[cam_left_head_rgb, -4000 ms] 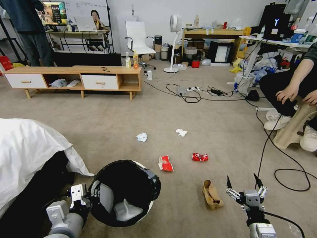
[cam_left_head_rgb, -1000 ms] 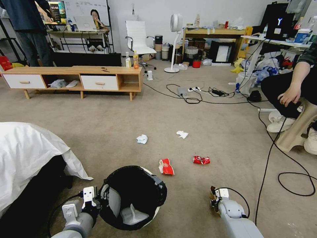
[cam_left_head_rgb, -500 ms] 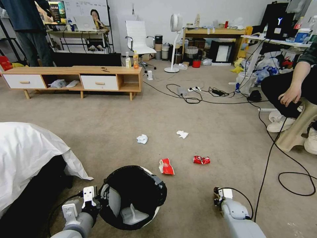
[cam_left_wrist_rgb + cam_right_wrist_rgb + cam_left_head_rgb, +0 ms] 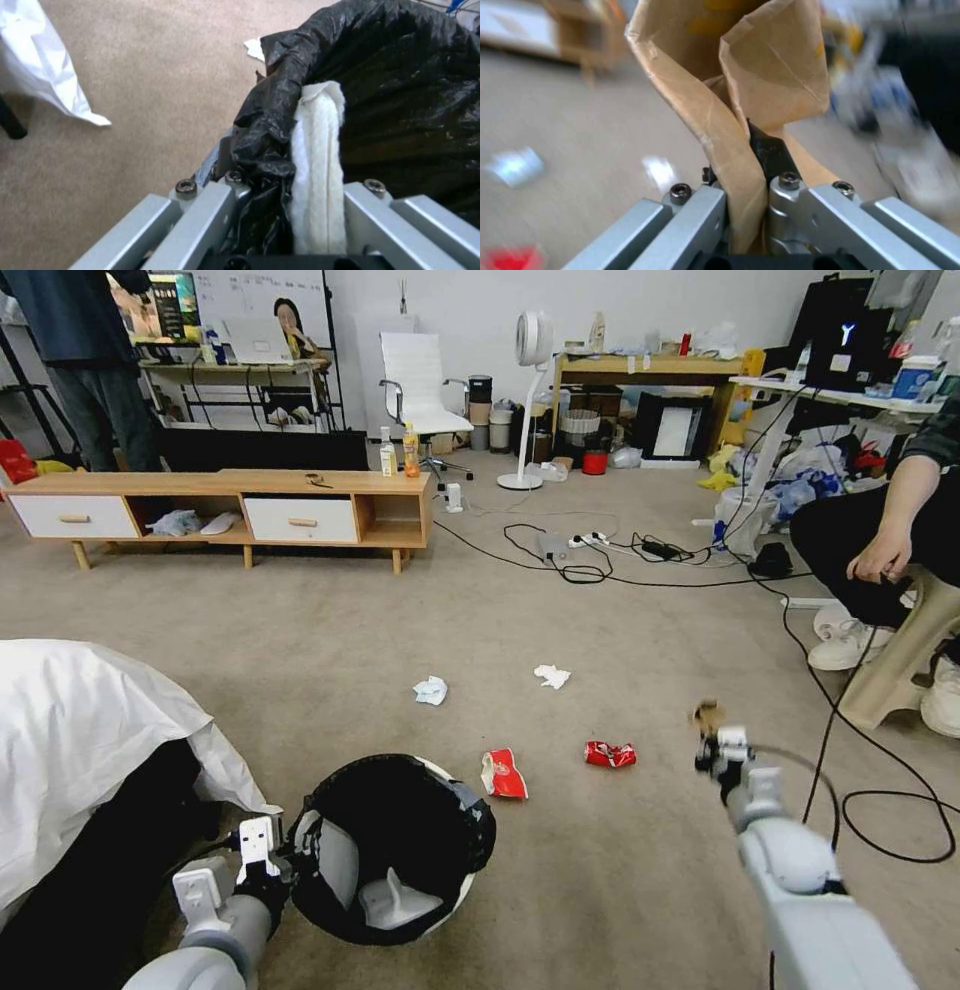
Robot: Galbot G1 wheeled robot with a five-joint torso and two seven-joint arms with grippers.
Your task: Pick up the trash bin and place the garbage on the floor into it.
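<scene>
From my head camera, my right claw had risen off the carpet since half a second before and hung above the floor, right of the crushed red can, with what looked like the brown paper bag blurred at its tip. My left claw had lifted the trash bin slightly; it sat tilted beside the white sheet. The snack wrapper lay just beyond the bin's rim, two tissues farther out, open carpet between bin and bag, and a black cable looped to my right.

On my left wrist camera, the left claw was clamped on the bin's rim, black liner pinched inside.

On my right wrist camera, my right claw was closed on the paper bag, which stood upward from the grip.
</scene>
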